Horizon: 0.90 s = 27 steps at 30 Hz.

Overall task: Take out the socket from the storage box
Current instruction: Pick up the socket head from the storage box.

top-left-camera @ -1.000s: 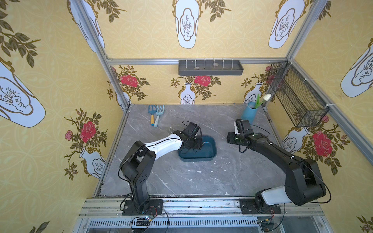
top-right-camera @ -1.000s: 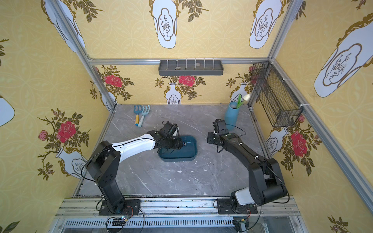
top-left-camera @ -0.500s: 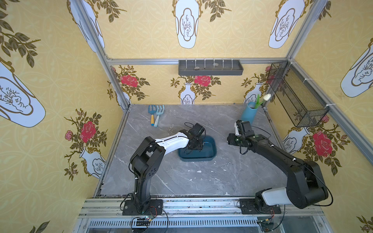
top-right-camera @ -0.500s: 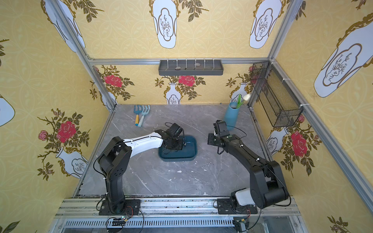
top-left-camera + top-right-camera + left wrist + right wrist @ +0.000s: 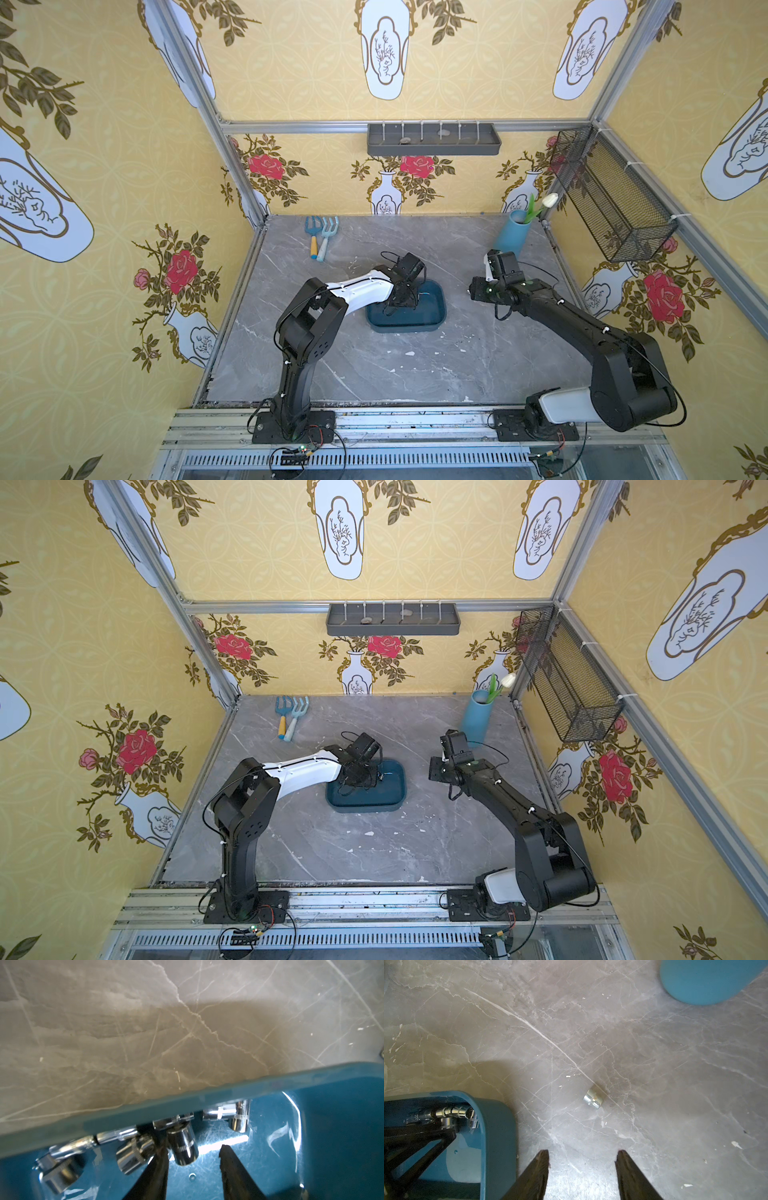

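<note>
The storage box (image 5: pixel 403 328) (image 5: pixel 361 808) is a shallow teal tub in mid-table in both top views. Several chrome sockets (image 5: pixel 135 1153) lie along its far wall. My left gripper (image 5: pixel 193 1148) (image 5: pixel 392 307) reaches down inside it, open, with one upright socket (image 5: pixel 182 1147) between the fingers. One finger touches that socket and a gap remains at the other finger (image 5: pixel 228 1159). My right gripper (image 5: pixel 582 1153) (image 5: pixel 473 289) hovers open and empty over the table to the right of the box (image 5: pixel 496 1126). A loose socket (image 5: pixel 593 1098) lies on the table ahead of it.
A blue vase (image 5: pixel 511 237) (image 5: pixel 708 980) with a tulip stands at the back right. Two toy garden tools (image 5: pixel 320 241) lie at the back left. A grey wall tray (image 5: pixel 432 141) and a black mesh basket (image 5: pixel 611 195) hang on the walls.
My left arm has folded in and its gripper has sunk deeper into the box, the jaws narrowing around a socket. The right arm has hardly moved.
</note>
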Tool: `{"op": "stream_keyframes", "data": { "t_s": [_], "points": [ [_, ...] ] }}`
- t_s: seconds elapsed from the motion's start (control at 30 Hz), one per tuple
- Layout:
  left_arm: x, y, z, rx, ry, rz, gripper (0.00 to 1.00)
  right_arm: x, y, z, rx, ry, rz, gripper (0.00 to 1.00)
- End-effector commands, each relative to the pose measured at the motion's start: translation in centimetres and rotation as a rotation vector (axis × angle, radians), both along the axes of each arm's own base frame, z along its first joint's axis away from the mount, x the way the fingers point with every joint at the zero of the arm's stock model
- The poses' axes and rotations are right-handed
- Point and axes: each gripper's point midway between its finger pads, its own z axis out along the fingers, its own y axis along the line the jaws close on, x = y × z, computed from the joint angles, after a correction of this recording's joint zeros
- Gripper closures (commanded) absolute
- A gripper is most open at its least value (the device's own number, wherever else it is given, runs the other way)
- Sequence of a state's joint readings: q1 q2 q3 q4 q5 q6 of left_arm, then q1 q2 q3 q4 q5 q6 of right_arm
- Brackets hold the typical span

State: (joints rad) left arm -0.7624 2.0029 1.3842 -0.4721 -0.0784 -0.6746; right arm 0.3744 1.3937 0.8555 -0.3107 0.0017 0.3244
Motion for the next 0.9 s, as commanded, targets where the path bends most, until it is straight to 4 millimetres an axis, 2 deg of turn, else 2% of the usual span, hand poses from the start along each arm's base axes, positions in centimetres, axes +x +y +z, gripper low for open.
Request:
{"op": "stream_keyframes", "data": {
  "t_s": [0.0, 0.33, 0.43, 0.6, 0.87],
  "points": [
    [-0.1, 0.4, -0.7, 0.029, 0.012, 0.005, 0.56, 0.3, 0.1, 0.5, 0.012, -0.023, -0.002, 0.43],
    [-0.5, 0.1, -1.8, 0.049, 0.023, -0.004, 0.59, 0.1, -0.1, 0.7, 0.019, -0.029, -0.006, 0.43],
    [-0.5, 0.1, -1.9, 0.053, 0.020, -0.001, 0.63, 0.0, -0.1, 0.8, 0.021, -0.030, -0.007, 0.43],
    [-0.4, 0.3, -1.9, 0.073, 0.003, -0.006, 0.76, -0.1, -0.1, 0.9, 0.023, -0.034, -0.007, 0.43],
    [-0.8, 0.1, -0.7, 0.062, -0.030, -0.033, 0.80, -0.3, -0.3, 0.7, 0.020, -0.029, -0.010, 0.43]
  ]
}}
